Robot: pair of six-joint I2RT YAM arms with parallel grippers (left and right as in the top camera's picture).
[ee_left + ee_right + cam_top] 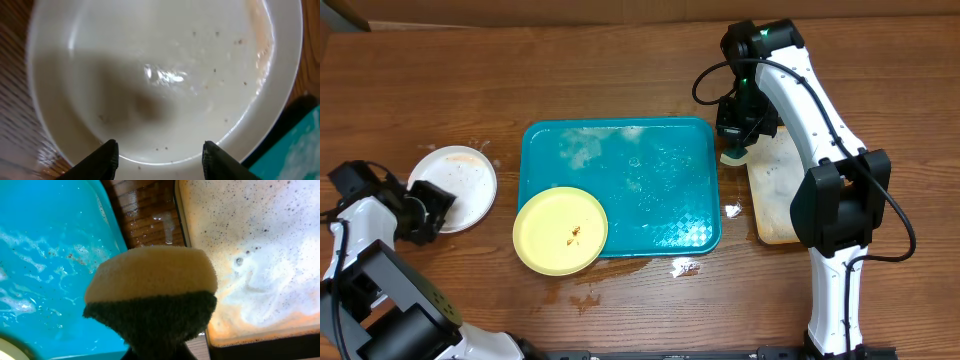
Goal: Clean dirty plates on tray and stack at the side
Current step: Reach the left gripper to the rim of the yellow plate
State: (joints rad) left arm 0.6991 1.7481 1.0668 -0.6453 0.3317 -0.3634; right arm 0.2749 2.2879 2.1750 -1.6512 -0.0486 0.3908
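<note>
Left pincer (pixel 161 156) spread at the rim of the round white smeared plate (pixel 165 75) (on wooden tabletop (pixel 620 80)); right pincer (pixel 734 148) pinches a yellow-and-green sponge (pixel 150 280).

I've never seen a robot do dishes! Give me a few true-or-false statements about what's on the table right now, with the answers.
1. The yellow plate lies over the rim of the teal tray, at its lower-left corner in the overhead view. True.
2. The white plate sits inside the teal tray. False: it is on the table, left of the tray.
3. The right gripper holds a sponge. True.
4. The yellow plate is spotless. False: it has small dark crumbs near its middle.
5. The left gripper is clamped shut. False: its fingers stand apart at the white plate's edge.
</note>
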